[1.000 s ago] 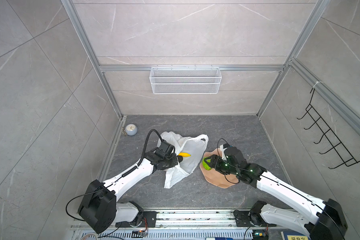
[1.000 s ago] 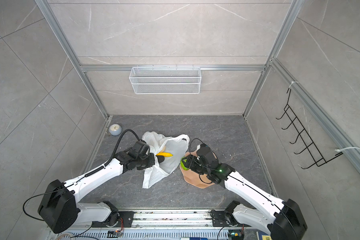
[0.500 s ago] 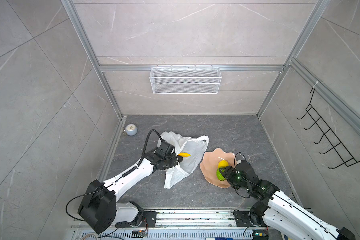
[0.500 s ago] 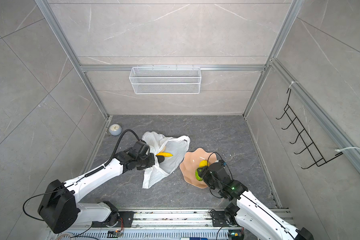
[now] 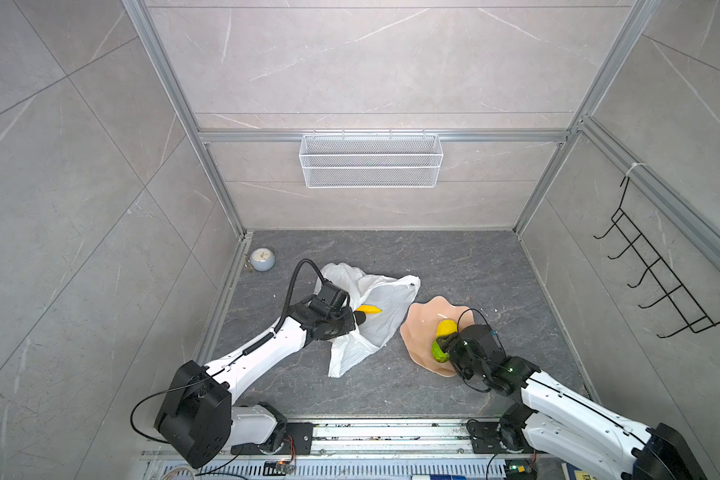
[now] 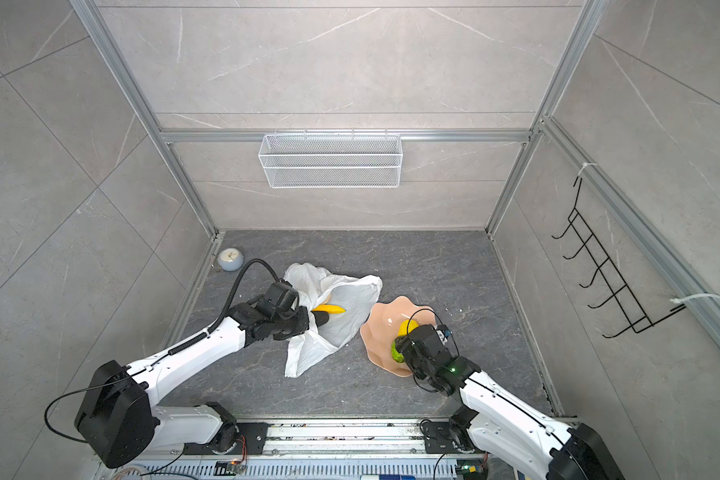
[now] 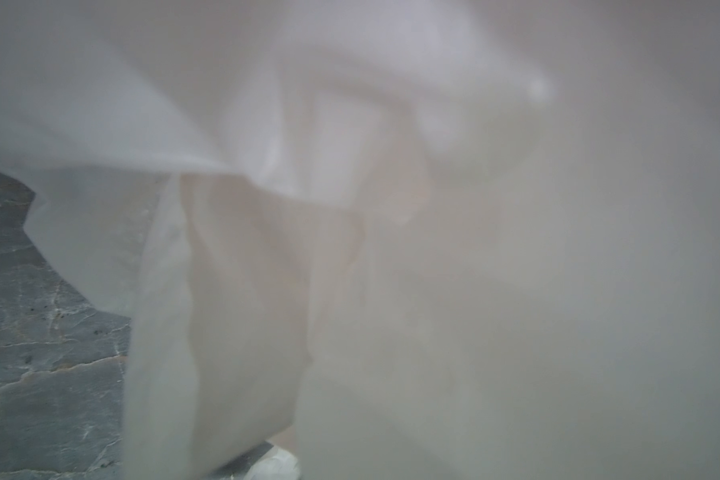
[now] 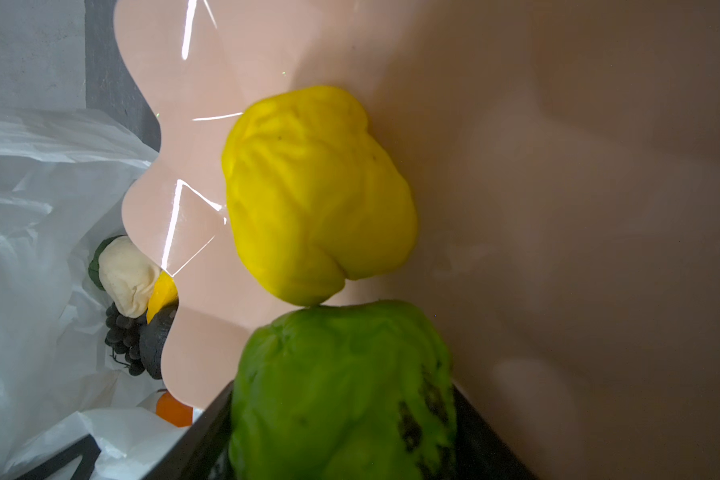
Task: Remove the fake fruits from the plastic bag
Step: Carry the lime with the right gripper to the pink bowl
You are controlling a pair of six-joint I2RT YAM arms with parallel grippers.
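The step in hand is to put one fruit down on the pink plate [image 5: 420,328]. The right pincer [image 5: 444,345] is clamped on the bumpy green fruit [image 8: 341,390], low over the plate and touching the bumpy yellow fruit [image 8: 316,195] that lies there. The left pincer [image 5: 357,319] has its jaws together, I judge on a fold of the plastic bag [image 5: 385,299], which lies on the grey surface [image 5: 454,266] just beside the plate with its mouth held open. Next, I think the right jaws must open to release the green fruit, then reach into the bag for the banana [image 5: 370,309], pear [image 8: 125,274], grape bunch [image 8: 121,336] and orange [image 8: 174,409]. I can read no brand, label or writing anywhere.
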